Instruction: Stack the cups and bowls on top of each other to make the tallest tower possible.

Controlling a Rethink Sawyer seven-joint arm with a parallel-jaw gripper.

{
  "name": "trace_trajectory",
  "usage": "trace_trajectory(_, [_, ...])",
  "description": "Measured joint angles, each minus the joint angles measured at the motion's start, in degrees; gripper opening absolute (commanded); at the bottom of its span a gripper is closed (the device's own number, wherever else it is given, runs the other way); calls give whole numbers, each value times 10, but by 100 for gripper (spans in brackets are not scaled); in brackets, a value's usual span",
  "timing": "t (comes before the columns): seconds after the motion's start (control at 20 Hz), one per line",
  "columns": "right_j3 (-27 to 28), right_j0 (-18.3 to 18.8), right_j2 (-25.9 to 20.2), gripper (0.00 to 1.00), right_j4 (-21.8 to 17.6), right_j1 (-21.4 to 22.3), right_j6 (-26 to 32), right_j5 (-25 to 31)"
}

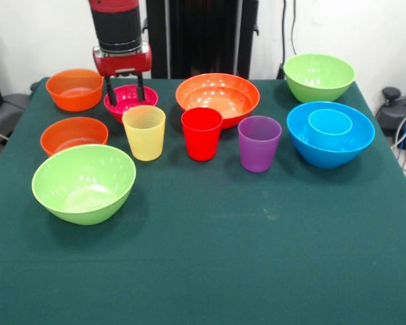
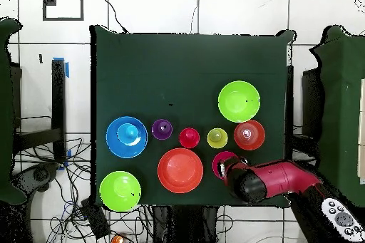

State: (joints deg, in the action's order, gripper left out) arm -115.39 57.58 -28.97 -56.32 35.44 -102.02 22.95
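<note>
The bench (image 1: 210, 271) carries a matte dark green cloth. On it sit glossy round plastic bowls: a large lime green bowl (image 1: 84, 183) at the front, a large blue bowl (image 1: 330, 139) holding the light blue tumbler (image 1: 330, 122), and a wide orange bowl (image 1: 217, 97). Smooth handleless yellow (image 1: 144, 132), red (image 1: 201, 133) and purple (image 1: 259, 143) tumblers stand upright in a row. The tool (image 1: 124, 90) hangs with its two dark fingers fully apart, down inside the small magenta bowl (image 1: 130, 101).
</note>
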Motion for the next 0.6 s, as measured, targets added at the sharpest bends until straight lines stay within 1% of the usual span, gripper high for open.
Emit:
trace_trajectory(0.25, [0, 0, 0, 100, -2, -9, 0, 0])
trace_trajectory(0.6, [7, -18, 11, 100, -33, -5, 0, 23])
